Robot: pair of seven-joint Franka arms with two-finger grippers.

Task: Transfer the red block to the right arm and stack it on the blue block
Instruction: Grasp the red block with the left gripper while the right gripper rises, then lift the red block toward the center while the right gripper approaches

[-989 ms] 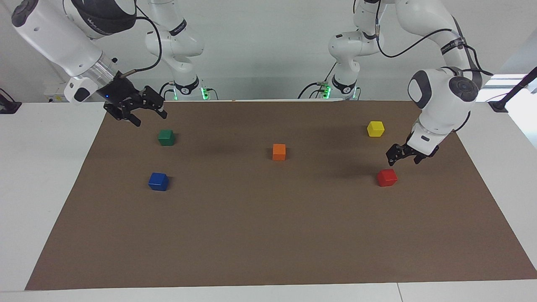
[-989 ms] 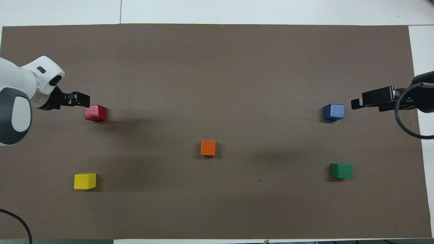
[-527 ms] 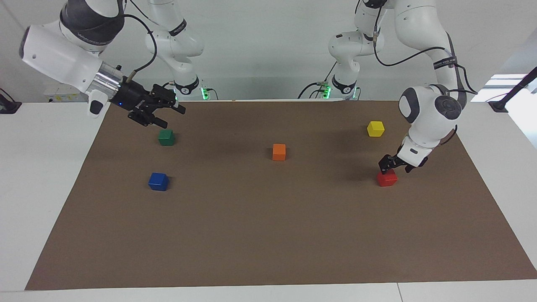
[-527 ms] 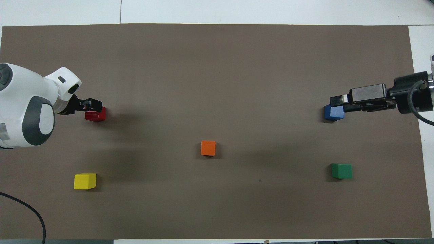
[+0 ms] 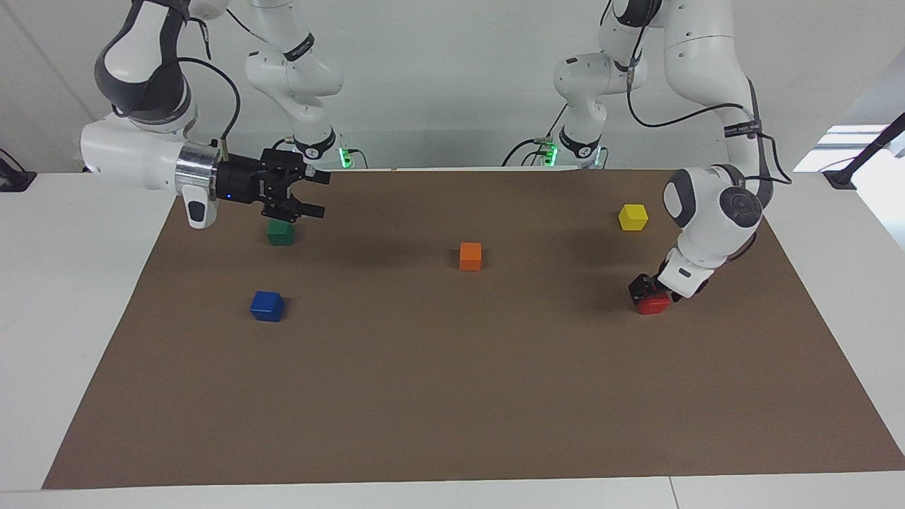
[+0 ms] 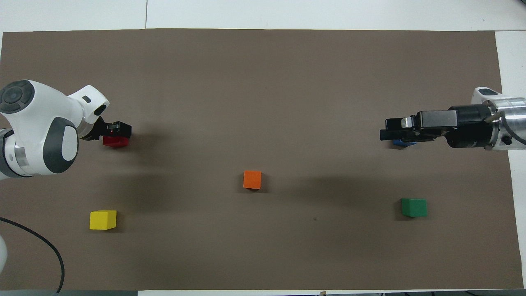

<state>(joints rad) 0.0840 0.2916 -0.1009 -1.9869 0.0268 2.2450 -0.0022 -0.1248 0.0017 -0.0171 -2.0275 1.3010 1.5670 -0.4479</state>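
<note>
The left gripper (image 5: 649, 291), fingers spread, sits low with the red block (image 5: 655, 305) directly beneath between them on the surface, while the right gripper (image 5: 311, 192) hangs spread over the blue block.

White table (image 5: 71, 297) w/ brown mat (image 5: 452, 396); on mat: red block (image 5: 653, 305), blue block (image 5: 267, 306), orange (image 5: 470, 256), yellow (image 5: 633, 217), green (image 5: 281, 232) cubes.

Red block (image 5: 653, 304), blue block (image 5: 267, 306), brown mat (image 5: 452, 396)

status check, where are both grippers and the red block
Left gripper down at the red block, jaws open, block on the mat. Right gripper open, raised over the blue block. Blue block on the mat.
</note>
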